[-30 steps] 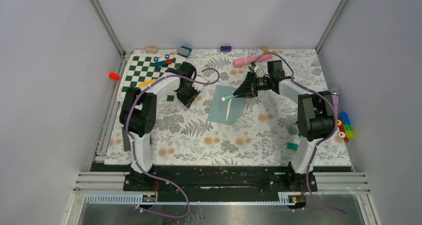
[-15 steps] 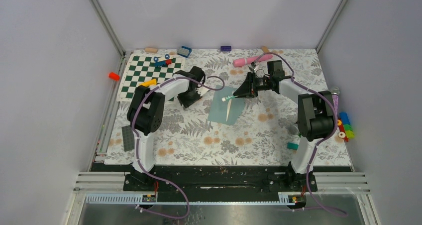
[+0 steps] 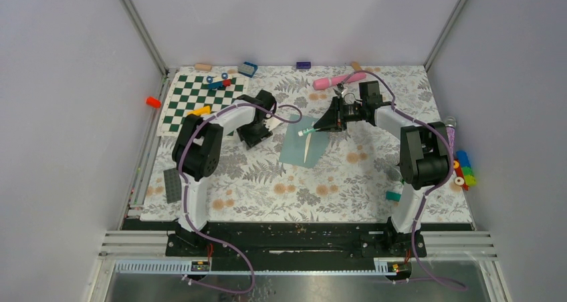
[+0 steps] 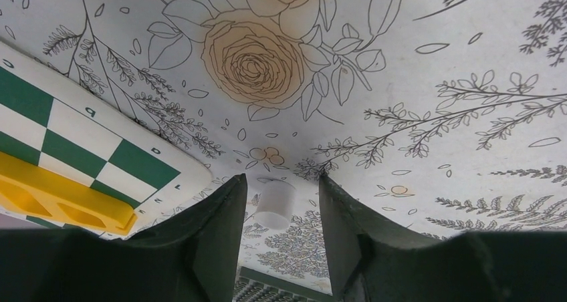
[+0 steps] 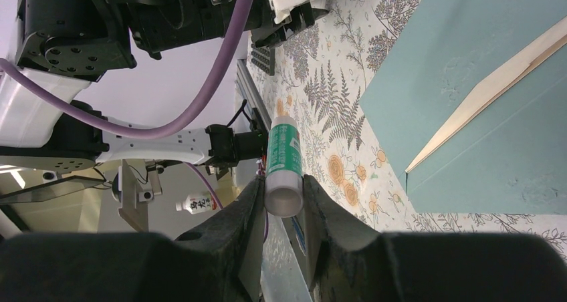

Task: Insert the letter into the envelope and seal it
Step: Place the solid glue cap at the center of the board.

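The teal envelope [image 3: 301,148] lies flat mid-table, with a cream sliver of the letter [image 3: 307,149] showing along its flap edge; the rest of the letter is hidden. In the right wrist view the envelope [image 5: 481,68] and the letter edge [image 5: 491,91] fill the right side. My right gripper [image 3: 316,127] hovers at the envelope's far edge, shut on a green-and-white glue stick [image 5: 283,158]. My left gripper [image 4: 279,180] is open, low over the table left of the envelope, with a small white cap [image 4: 274,204] lying between its fingers.
The green-and-white chequered board [image 3: 194,98] lies at the far left with a yellow block [image 4: 60,202] on its edge. A pink tube [image 3: 337,81] lies behind the right gripper. Small blocks sit along the back edge, coloured pieces [image 3: 463,168] at the right, a dark studded plate [image 3: 172,185] near left.
My left gripper has shifted a little over the table near the chequered board's corner. The right gripper and glue stick have stayed put.
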